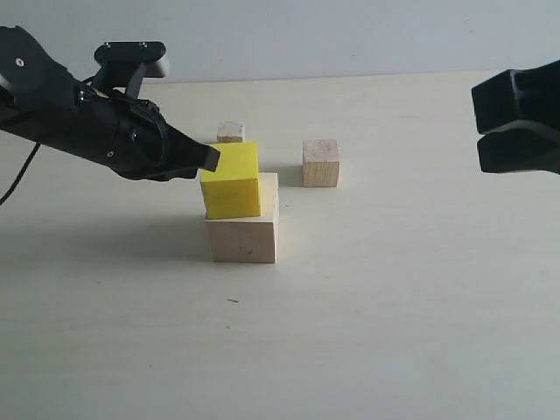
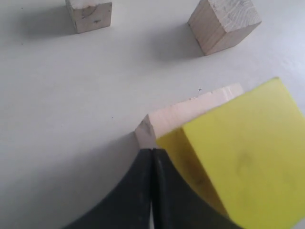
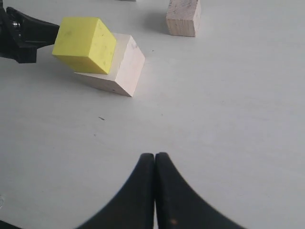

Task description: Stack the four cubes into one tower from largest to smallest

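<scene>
Pale table (image 1: 394, 306); three wood cubes (image 1: 243, 241) (image 1: 320, 163) (image 1: 231, 131), one yellow cube (image 1: 232, 182); both arms' fingers (image 2: 138, 191) (image 3: 140, 191) pressed together.

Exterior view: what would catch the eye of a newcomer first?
The bright yellow cube sits on the large wooden cube, off-centre toward the left gripper, whose closed tips are at its side. Behind them, a small wooden cube and a tiny cube stand apart on their own.

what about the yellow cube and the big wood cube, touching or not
Touching: the exterior view shows the yellow cube resting on the big wood cube, no gap.
</scene>
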